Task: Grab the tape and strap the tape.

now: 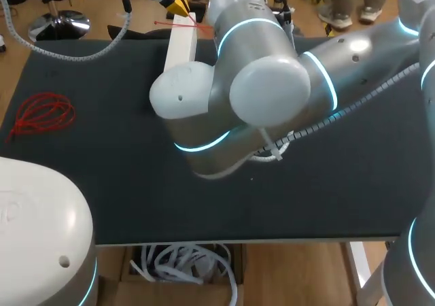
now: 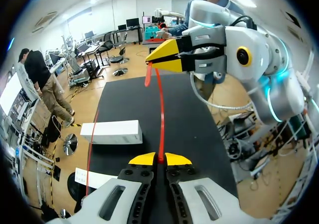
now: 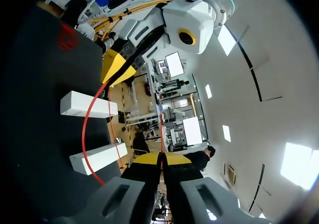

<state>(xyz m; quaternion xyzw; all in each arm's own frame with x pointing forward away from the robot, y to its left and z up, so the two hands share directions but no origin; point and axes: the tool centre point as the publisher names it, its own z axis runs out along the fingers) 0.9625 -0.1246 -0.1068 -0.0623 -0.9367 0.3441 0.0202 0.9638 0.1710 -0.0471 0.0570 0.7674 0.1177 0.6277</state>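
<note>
A thin red strap [image 2: 161, 114] runs slack between my two grippers above the far edge of the table. My left gripper [image 2: 159, 159] is shut on one end of it. My right gripper [image 3: 160, 158] is shut on the other end, and from there the strap [image 3: 87, 129] curves in a loop to the left gripper's yellow tips [image 3: 115, 67]. In the left wrist view the right gripper [image 2: 155, 58] pinches the strap just ahead. In the head view a yellow fingertip [image 1: 178, 4] and the strap [image 1: 178, 24] show at the far edge.
A tangled bundle of red straps [image 1: 42, 114] lies at the left of the black mat [image 1: 122, 177]. A long white box [image 1: 182, 46] sits at the far edge, with a second white box [image 3: 98, 157] beside it. My right arm [image 1: 272, 88] spans the middle.
</note>
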